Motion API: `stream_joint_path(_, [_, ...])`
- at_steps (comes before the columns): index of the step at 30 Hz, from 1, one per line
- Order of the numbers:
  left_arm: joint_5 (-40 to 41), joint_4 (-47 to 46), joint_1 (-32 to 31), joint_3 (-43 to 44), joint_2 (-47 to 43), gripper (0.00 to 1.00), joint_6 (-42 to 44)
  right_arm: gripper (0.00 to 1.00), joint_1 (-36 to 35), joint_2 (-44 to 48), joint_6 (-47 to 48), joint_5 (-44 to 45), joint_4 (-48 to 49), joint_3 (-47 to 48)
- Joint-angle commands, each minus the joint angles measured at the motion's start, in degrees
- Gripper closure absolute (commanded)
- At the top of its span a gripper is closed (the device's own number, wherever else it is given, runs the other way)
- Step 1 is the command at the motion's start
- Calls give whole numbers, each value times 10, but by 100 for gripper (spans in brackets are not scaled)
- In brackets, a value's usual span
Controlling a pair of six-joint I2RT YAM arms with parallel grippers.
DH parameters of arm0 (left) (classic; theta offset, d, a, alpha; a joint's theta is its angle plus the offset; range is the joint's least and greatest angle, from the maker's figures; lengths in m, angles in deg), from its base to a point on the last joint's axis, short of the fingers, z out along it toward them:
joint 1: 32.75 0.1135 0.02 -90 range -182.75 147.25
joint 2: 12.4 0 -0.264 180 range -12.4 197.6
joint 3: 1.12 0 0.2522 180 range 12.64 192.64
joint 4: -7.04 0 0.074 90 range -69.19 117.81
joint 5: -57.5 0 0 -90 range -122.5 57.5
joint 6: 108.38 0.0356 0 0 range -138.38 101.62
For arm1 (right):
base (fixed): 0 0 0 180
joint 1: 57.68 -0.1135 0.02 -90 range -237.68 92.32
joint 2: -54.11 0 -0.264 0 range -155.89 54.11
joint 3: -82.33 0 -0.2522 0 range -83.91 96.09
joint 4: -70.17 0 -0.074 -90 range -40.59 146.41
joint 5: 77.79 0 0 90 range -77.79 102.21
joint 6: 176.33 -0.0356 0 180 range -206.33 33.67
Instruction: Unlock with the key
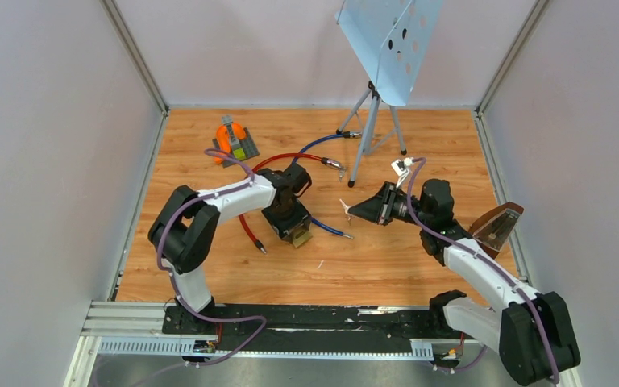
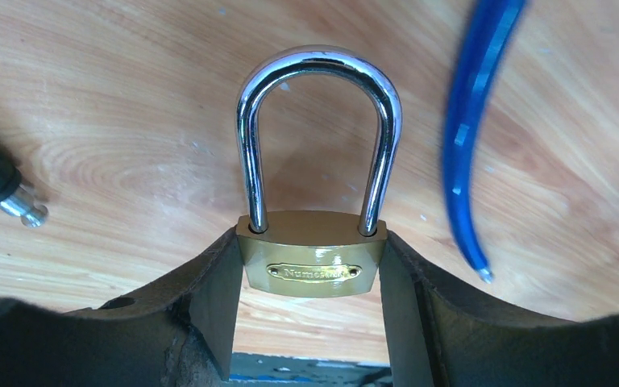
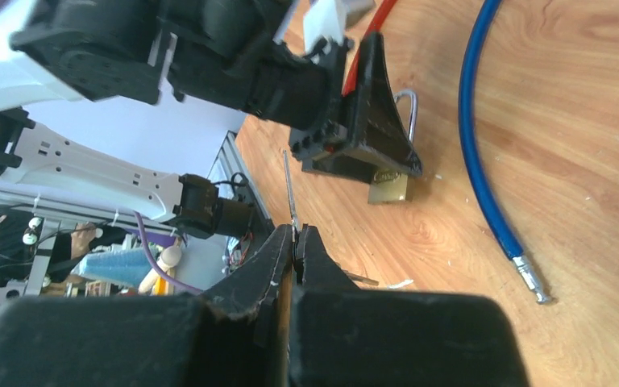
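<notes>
The left gripper (image 2: 310, 242) pinches the brass body of the padlock (image 2: 310, 262) from both sides at the lower middle of its wrist view, with the shackle (image 2: 318, 64) closed and pointing up-frame over the wooden table (image 2: 129, 121). The right gripper (image 3: 296, 242) is pressed together on the key (image 3: 289, 185), whose thin blade stands up from the fingertips, apart from the lock. The step in hand looks like bringing key to lock; next the blade must line up with the keyway, which no view shows

A wood table (image 1: 387, 266) carries a blue stand (image 1: 387, 48) at 12 o'clock, an orange clamp (image 1: 234, 139) at 10 o'clock and a brown wedge (image 1: 496, 227) at 3 o'clock. A red cable (image 1: 290, 155) and a blue cable (image 1: 328, 229) lie near centre.
</notes>
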Motion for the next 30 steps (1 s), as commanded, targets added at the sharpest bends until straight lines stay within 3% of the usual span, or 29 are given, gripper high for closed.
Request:
stream_joint_path(1, [-13,-32,14,18,-88,88,-28,100,-24,-25,-6,-24,40,19])
stream_joint_path(12, [-28,-53,39,40,-181,90,-63,100,-72,-122,-28,-60,85,50])
stream_joint_path(30, [-53,-77,40,47,-216,90,-61,100,-89,-231,-76,-69,137,82])
